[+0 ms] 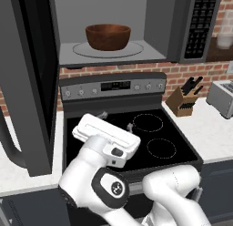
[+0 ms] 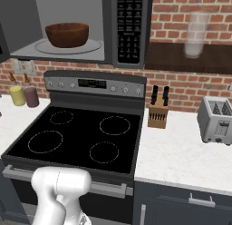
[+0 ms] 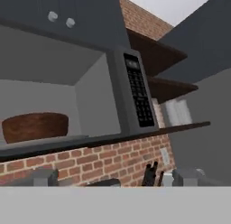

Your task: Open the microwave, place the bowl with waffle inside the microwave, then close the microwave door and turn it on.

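The microwave (image 1: 157,27) (image 2: 108,26) (image 3: 97,96) hangs above the stove, its keypad strip (image 1: 199,24) (image 2: 129,26) (image 3: 139,92) on the right. The microwave door (image 1: 27,84) is swung wide open to the left. Inside, the reddish-brown bowl (image 1: 108,37) (image 2: 67,35) (image 3: 35,126) rests on the glass turntable (image 1: 132,51) (image 2: 93,47). The bowl's wall hides the waffle. My gripper (image 1: 116,121) (image 3: 116,178) is open and empty, low over the stove, below and in front of the microwave, pointing up toward it.
The black stove (image 1: 150,129) (image 2: 77,138) lies under my arm. Right of it stand a knife block (image 1: 182,102) (image 2: 157,114) and a toaster (image 1: 221,98) (image 2: 216,119). Two bottles (image 2: 23,95) sit to the left, and a glass jar (image 2: 195,33) on the shelf.
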